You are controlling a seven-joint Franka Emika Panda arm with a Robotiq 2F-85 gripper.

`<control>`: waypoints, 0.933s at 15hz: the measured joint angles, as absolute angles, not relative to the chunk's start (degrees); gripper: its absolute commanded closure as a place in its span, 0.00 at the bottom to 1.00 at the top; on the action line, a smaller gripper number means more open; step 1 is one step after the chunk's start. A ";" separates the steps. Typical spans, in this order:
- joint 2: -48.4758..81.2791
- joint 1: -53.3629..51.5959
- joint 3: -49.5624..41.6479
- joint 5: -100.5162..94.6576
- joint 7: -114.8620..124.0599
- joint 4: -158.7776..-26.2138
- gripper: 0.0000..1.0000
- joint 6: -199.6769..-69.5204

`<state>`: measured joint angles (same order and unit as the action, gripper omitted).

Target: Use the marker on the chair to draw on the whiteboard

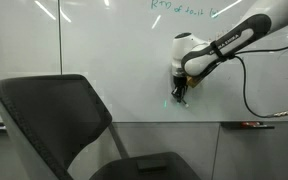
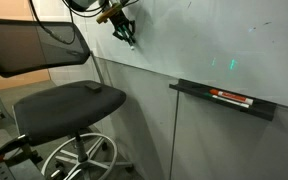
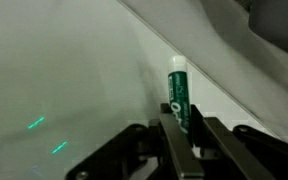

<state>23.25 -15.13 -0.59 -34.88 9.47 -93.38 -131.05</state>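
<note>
Drawing step: gripper [image 1: 180, 92] jaws clamped on marker [image 3: 178, 95], tip at whiteboard [image 1: 94, 50], contact unclear. Next: light press, steady drag across, keep grip firm.

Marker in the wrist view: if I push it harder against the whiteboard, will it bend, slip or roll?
Probably stiff: the marker looks like a straight hard barrel, so it should not bend. It may slide back through the gripper, since the barrel looks smooth and only its lower end is clamped. Being round, it would likely roll if released.
</note>
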 measured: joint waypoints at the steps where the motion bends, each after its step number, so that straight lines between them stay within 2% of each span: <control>1: 22.67 -15.14 -0.59 -35.60 9.57 -93.64 0.94 -130.84; 7: 18.03 -13.34 1.05 -32.85 6.40 -97.81 0.94 -131.00; 14: 4.12 -10.66 5.53 -17.21 -5.12 -119.41 0.94 -130.96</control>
<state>4.12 -10.66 5.53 -17.21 -5.12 -119.41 -130.96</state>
